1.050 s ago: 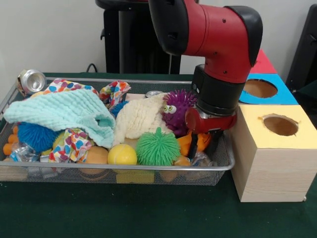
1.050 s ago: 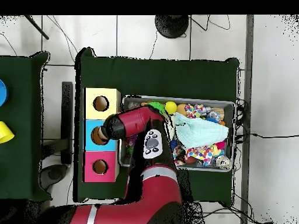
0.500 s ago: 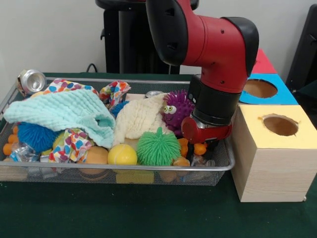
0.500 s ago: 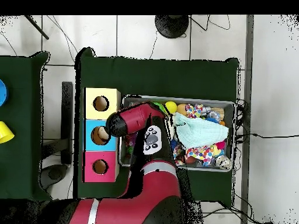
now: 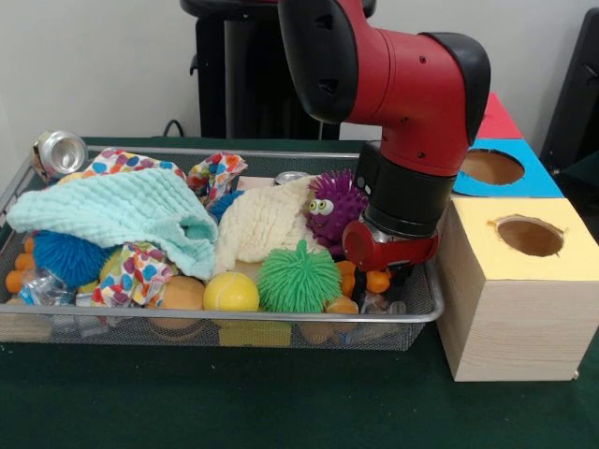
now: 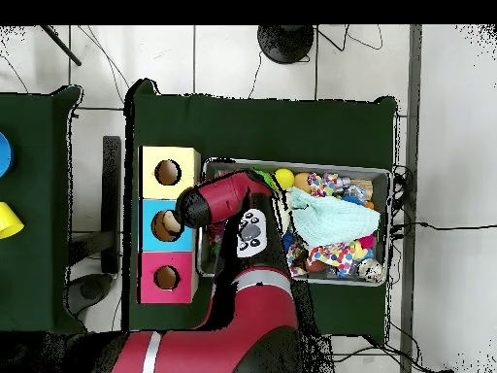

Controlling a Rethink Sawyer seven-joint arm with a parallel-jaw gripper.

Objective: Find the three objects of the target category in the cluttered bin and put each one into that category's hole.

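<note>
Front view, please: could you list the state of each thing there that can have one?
Pincer: down in the bin's right end among small orange pieces, open or shut not visible.
Wire mesh bin: full, cluttered.
Mint cloth: crumpled, draped over other items.
Cream cloth: bunched up.
Silver can: tipped, on the bin's far left corner.
Yellow box hole: open.
Blue box hole: open.

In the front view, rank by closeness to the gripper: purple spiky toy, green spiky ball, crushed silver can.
From the gripper:
1. Purple spiky toy, just beside the wrist.
2. Green spiky ball, against the bin's front rim.
3. Silver can, the bin's far opposite corner.
</note>
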